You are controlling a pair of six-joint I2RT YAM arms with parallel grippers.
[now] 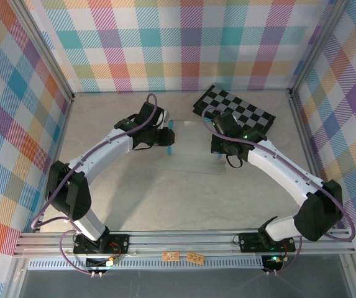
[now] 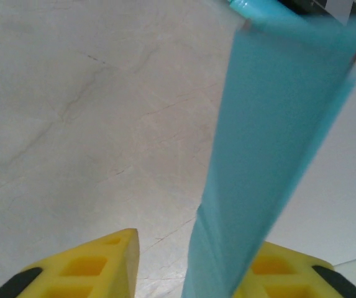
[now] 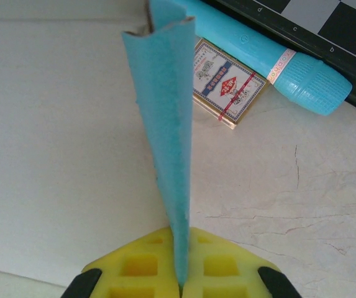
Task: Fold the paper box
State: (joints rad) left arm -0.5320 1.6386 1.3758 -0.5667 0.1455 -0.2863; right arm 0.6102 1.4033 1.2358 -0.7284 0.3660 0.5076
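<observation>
Plaid-patterned walls enclose a pale, marbled table [image 1: 122, 186], bare across most of its width.

1. Position of the work. The paper box [image 1: 187, 152] lies near the middle of the table, between my two arms. From above it reads as a grey-white sheet with a teal edge standing up at each end.

2. State of the tools. My right gripper [image 3: 179, 264] is pressed together on one raised teal flap of the paper box [image 3: 165, 112]; the flap rises straight out of the seam between the yellow fingers [image 3: 140, 264]. My left gripper [image 2: 193, 261] stands partly apart around the opposite flap [image 2: 258, 136]. The flap lies against one finger [image 2: 283, 267], and bare table shows between it and the other. I judge this side not clamped.

3. Progress. Two end flaps are lifted. The base appears flat, and no closed walls, tucked tabs or lid are visible. I judge the fold to be at an early stage, with the remaining sides and the closing left to do.

4. Differences between views. The top view gives the whole layout: my left gripper [image 1: 165, 138], my right gripper [image 1: 220, 146] and the checkerboard [image 1: 237, 112] behind. The right wrist view adds detail: a teal tube [image 3: 271, 56] and a small card pack [image 3: 227, 81] beside the checkerboard edge [image 3: 345, 25]. The left wrist view shows the gap at my left fingers.
</observation>
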